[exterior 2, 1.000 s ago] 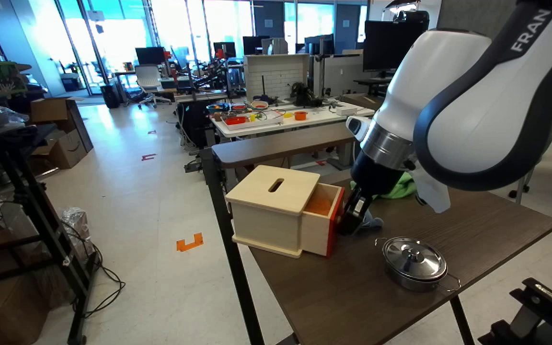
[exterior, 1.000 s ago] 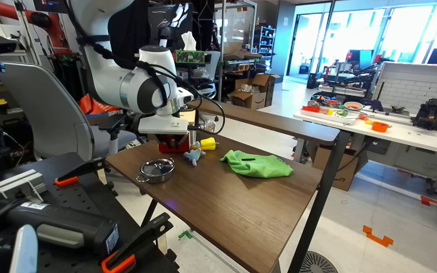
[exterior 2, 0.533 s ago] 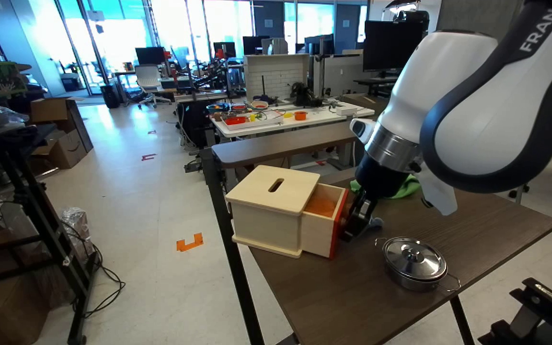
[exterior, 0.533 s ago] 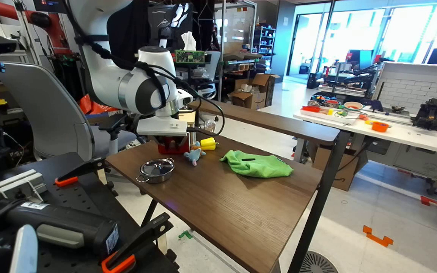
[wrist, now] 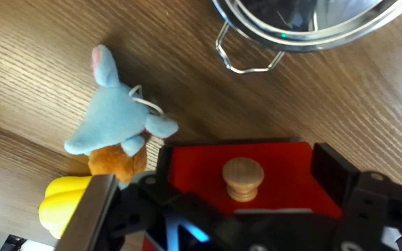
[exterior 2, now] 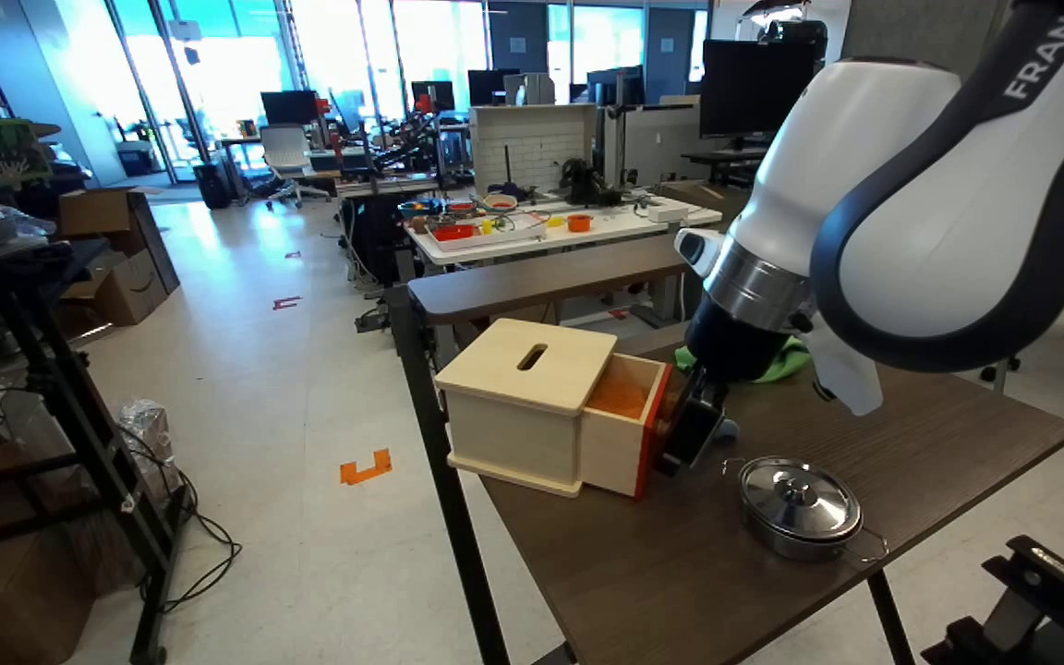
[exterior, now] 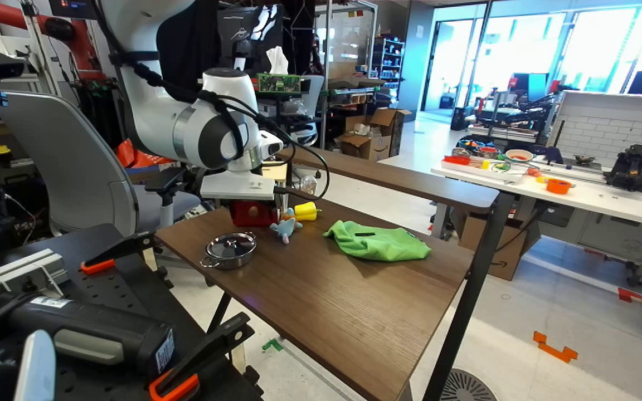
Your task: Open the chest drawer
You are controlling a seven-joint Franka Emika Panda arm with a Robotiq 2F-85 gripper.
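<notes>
The chest (exterior 2: pixel 513 416) is a pale wooden box with a slotted tan lid, standing on the table. Its drawer (exterior 2: pixel 610 448) is pulled partly out, showing an orange inside. In the wrist view the red drawer front (wrist: pixel 284 170) carries a round wooden knob (wrist: pixel 243 172). My gripper (wrist: pixel 244 164) is open, its black fingers (wrist: pixel 333 170) apart on either side of the knob and touching neither side of it. In an exterior view the gripper (exterior 2: pixel 680 434) is right in front of the red panel. The camera mount partly covers the red front (exterior: pixel 254 214) in an exterior view.
A lidded metal pot (exterior 2: pixel 800 508) stands near the drawer. A blue plush toy (wrist: pixel 117 111) and a yellow pepper (wrist: pixel 63 202) lie beside the drawer front. The green cloth (exterior: pixel 379 242) is farther along the table (exterior: pixel 321 301). A raised shelf (exterior 2: pixel 550 277) runs along one side.
The drawer slid a little farther out as the arm drew back from the chest. After that the gripper's fingers spread from the knob while the arm stayed almost still.
</notes>
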